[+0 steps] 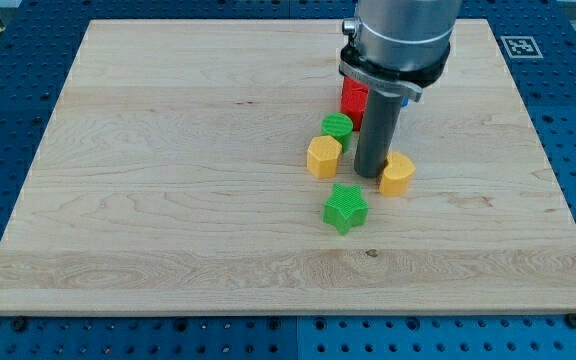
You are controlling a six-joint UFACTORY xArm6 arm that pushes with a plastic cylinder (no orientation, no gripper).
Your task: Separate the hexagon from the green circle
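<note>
In the camera view, my tip [370, 175] stands on the wooden board [168, 200] between the yellow hexagon [323, 157] and another yellow block [397, 174]. It has no pincer. The hexagon touches the green circle [337, 125], so I judge they are not yet separated. A red block [353, 98] and a green star [345, 208] lie near.

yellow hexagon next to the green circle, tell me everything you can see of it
The yellow hexagon is a small ribbed-looking block lying flat on the wooden board, left of my tip. Its upper right edge meets or nearly meets the green circle. The green star lies apart, below it.
</note>
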